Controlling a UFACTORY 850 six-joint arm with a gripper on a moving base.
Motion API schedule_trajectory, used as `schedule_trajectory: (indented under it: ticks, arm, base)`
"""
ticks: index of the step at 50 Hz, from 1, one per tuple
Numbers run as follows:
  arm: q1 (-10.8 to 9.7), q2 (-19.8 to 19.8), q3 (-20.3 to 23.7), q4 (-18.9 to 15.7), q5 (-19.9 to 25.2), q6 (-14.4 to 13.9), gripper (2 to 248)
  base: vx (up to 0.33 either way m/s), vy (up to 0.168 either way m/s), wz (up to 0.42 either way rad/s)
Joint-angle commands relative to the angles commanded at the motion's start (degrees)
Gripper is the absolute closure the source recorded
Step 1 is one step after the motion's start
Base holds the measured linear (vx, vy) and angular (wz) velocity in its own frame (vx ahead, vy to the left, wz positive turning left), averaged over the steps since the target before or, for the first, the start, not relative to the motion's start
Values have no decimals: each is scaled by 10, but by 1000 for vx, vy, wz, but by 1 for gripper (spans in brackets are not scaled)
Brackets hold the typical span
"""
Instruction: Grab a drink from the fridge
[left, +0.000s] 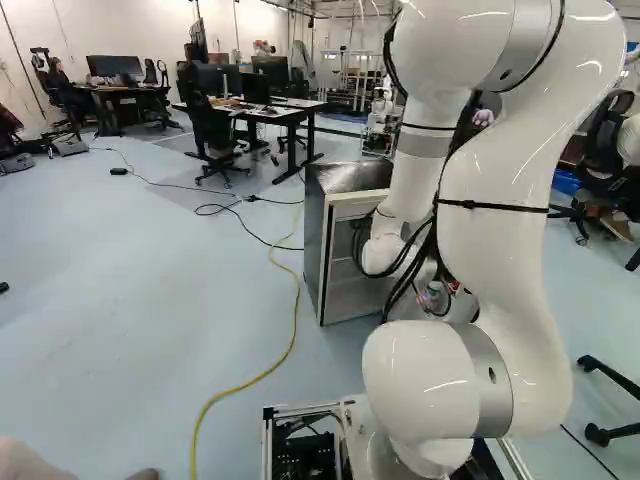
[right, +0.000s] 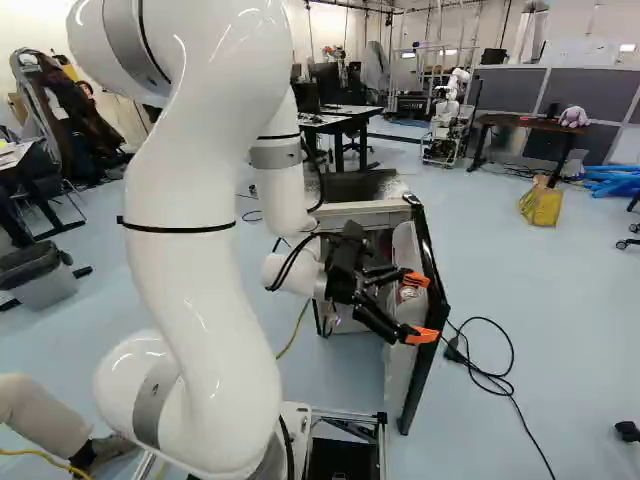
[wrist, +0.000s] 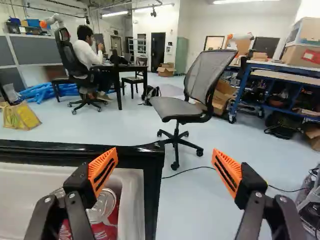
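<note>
Wrist view: here's the pincer (wrist: 165, 161), fingers spread wide, nothing in their hold, and a red can (wrist: 105, 229) down below one finger, not between the two.
Door: the open fridge (left: 313, 235) door (wrist: 151, 200) has its free end between the fingers as the wrist view looks; the other finger reaches out over the floor (wrist: 195, 220).
Rack: the can sits inside the pale rack (wrist: 134, 207) on the door, close to its end wall, so there's little room on that side of the pincer.
Sideways move: I'd say slide the pincer along the door, away from its free end, until the can is centred, and do that high enough to clear the rim.
Drop: then down slowly, one finger each side of the can; come down off-centre and a finger lands on the lid or jams on the wall.
Squeeze: firm but gentle, as thin metal could dent, then straight up before swinging clear; a sideways tug could drag the door.
Second lid: part of another can (wrist: 60, 192) peeks out behind the finger, mostly covered, and may crowd the grip.
Can's foot: cut off below, so its depth beneath the pincer is hard to judge.
Fridge inside: the left base view gives some, but the arm (left: 510, 230) blocks plenty.
</note>
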Motion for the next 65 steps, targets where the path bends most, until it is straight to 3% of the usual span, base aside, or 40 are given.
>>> schedule_trajectory:
  ticks: [33,65]
  arm:
    - [-84,-39,-85,0,0,0,3]
    - [-152,-80,-169,0,0,0,3]
  base:
    - [0,0,0]
    - [0,0,0]
